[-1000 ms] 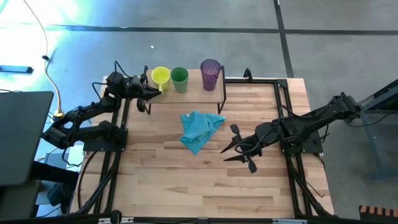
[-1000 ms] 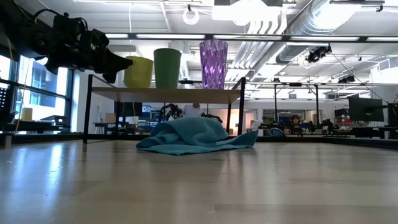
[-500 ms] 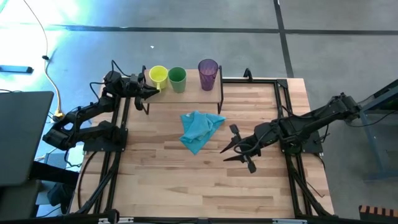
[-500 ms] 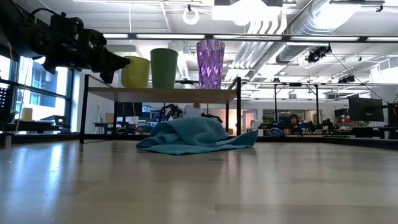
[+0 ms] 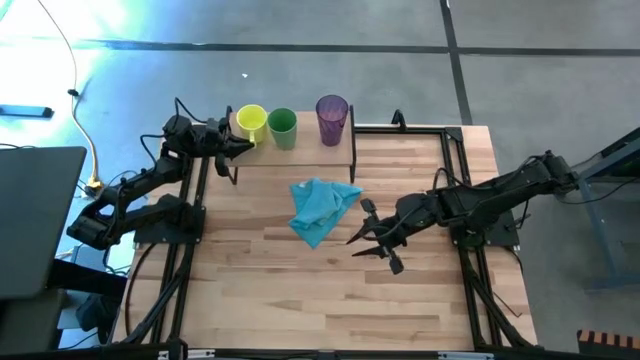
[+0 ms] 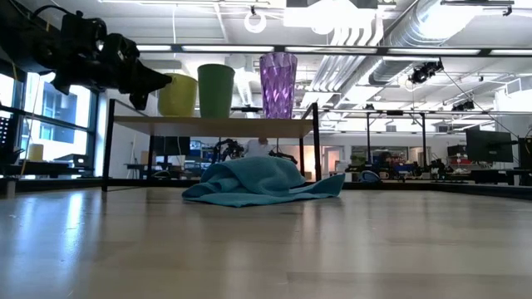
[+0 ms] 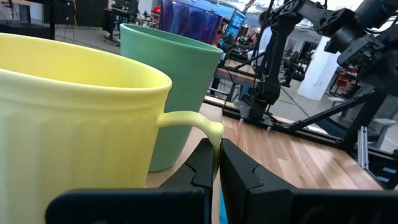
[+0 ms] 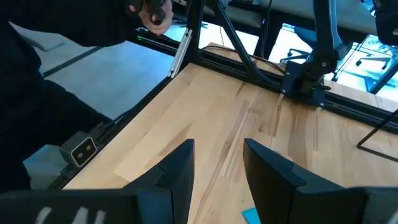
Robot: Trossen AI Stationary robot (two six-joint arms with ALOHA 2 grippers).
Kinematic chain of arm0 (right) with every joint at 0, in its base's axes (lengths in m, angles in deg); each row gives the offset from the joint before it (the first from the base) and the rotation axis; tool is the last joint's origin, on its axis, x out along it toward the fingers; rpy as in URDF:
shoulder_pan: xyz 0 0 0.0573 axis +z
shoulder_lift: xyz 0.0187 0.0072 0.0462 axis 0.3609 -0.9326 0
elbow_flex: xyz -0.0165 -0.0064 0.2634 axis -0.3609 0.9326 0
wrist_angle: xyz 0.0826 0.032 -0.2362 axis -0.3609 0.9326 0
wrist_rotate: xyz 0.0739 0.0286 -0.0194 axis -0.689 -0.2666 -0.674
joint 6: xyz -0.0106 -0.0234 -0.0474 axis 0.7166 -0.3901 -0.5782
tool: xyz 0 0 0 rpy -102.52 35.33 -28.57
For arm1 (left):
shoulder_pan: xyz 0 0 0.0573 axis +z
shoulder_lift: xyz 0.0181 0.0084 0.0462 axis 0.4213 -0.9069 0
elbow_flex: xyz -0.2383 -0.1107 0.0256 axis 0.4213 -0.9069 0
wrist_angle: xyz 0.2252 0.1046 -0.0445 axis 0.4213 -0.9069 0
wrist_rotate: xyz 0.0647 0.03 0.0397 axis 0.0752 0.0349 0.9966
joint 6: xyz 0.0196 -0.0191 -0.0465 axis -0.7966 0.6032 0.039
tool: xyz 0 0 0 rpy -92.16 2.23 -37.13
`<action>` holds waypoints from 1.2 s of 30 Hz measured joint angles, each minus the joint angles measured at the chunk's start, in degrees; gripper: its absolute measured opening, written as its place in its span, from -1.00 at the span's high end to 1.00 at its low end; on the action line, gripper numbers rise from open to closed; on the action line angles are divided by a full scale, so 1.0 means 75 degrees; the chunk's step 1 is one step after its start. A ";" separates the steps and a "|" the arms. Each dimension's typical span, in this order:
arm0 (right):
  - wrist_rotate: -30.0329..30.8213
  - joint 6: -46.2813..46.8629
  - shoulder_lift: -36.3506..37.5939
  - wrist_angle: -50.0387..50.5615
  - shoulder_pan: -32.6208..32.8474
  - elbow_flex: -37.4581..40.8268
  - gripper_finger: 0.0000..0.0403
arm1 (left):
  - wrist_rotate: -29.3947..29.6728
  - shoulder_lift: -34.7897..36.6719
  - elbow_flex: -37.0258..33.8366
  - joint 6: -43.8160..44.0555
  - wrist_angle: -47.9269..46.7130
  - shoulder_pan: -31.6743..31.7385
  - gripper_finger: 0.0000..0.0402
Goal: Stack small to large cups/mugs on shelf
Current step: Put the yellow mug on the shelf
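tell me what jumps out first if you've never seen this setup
Three bright cups stand in a row on the small shelf at the table's far edge: a yellow mug, a green cup and a taller purple tumbler. The left gripper is shut on the yellow mug's handle. A crumpled light blue cloth lies mid-table, with the right gripper open beside it.

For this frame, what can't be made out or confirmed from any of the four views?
- Yellow mug: its base is cut off by the left wrist picture's lower edge, so contact with the shelf is unconfirmed there.
- Purple tumbler: mostly hidden behind the green cup in the left wrist view.
- Cups' insides: too small in the high view.
- Blue cloth: what lies beneath it is hidden.
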 joint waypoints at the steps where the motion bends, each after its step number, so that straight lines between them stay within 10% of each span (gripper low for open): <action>1: 0.0000 0.0000 0.0002 -0.0006 0.0003 0.0000 0.36 | -0.0008 0.0000 0.0003 0.0000 -0.0003 0.0000 1.00; 36: -0.0204 0.0201 0.0023 -0.0003 0.0122 0.0000 0.36 | 0.0545 0.0688 0.0023 -0.0142 -0.1084 -0.0003 1.00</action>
